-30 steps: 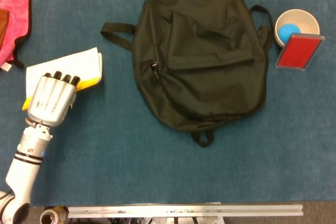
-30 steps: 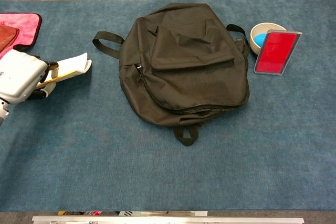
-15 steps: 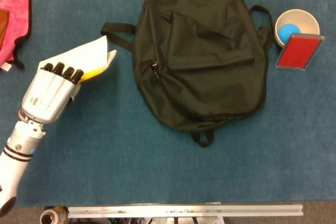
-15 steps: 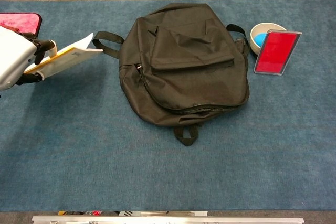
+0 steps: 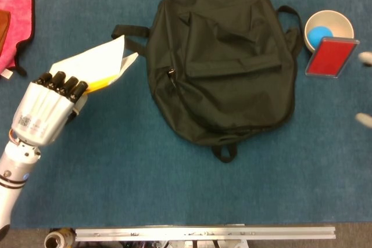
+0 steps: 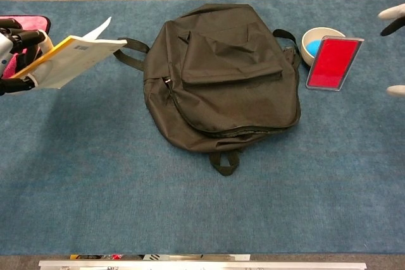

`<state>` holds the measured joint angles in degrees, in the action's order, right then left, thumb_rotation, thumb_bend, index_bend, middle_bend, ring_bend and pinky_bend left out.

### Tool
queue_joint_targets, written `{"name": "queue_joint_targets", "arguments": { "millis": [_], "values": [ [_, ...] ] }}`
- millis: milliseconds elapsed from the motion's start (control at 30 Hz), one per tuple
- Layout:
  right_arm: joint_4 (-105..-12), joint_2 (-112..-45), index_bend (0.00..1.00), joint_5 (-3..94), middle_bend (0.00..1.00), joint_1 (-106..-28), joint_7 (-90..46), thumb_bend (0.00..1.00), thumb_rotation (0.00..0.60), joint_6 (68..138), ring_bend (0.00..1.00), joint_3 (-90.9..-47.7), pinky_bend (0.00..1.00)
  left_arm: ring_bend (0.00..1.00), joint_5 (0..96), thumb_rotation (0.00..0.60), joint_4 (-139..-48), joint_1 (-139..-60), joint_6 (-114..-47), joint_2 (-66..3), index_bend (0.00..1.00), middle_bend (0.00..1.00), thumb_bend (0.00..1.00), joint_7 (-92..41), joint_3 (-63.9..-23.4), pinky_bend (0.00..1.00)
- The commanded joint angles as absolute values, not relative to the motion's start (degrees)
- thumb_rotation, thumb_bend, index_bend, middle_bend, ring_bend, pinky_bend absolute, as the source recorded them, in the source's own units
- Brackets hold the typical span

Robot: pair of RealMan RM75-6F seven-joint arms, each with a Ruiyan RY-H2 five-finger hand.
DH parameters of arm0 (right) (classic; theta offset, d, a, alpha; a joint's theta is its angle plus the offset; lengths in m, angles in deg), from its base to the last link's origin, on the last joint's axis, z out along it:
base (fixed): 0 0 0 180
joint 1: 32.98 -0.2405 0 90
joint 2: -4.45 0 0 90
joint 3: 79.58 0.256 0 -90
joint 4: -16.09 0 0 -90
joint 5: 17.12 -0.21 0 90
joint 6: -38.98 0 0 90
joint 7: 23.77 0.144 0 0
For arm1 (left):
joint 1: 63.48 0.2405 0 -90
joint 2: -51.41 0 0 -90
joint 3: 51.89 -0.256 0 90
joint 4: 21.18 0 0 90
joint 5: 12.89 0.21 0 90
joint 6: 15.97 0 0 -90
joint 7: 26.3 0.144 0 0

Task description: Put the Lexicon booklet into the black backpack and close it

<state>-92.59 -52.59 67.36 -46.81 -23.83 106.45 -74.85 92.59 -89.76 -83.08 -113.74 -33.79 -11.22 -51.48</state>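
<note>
The black backpack lies flat in the middle of the blue table, its zipper open along the near edge. My left hand holds the Lexicon booklet, white with a yellow edge, lifted off the table to the left of the backpack. The booklet tilts toward the bag's left strap. Only the fingertips of my right hand show at the right edge, spread apart with nothing between them.
A white bowl with a blue ball in it stands right of the backpack, a red framed card leaning against it. A pink cloth lies at the far left. A metal rail runs along the near table edge.
My left hand has lifted the booklet off the table and carried it up and slightly right toward the backpack. Fingertips of my right hand have come into view at the right edge.
</note>
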Motion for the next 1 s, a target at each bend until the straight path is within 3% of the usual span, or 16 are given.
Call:
{"name": "queue_joint_targets", "arguments": {
  "millis": [33,367,1000],
  "values": [
    [-93.99,-54.77,0.18,66.2,0.29,-50.51,-27.98,0.08,0.6,101.6,0.15,-75.03,0.25,0.6,93.55,0.6,-90.29,-82.55,-114.66,-33.34,0.75,0.7,0.39,-11.05,-52.0,0.77],
    [-92.77,-64.91,0.18,59.52,0.29,-57.96,-41.04,0.06,0.6,93.87,0.15,-74.36,0.25,0.6,96.37,0.6,-91.77,-81.13,-116.41,-31.86,0.75,0.7,0.39,-9.79,-53.47,0.77],
    [-83.99,-83.19,0.18,49.44,0.29,-65.99,-57.24,0.03,0.6,92.87,0.15,-74.42,0.25,0.6,97.54,0.6,-93.07,-79.77,-116.7,-30.73,0.75,0.7,0.39,-9.45,-53.48,0.77]
  ]
}}
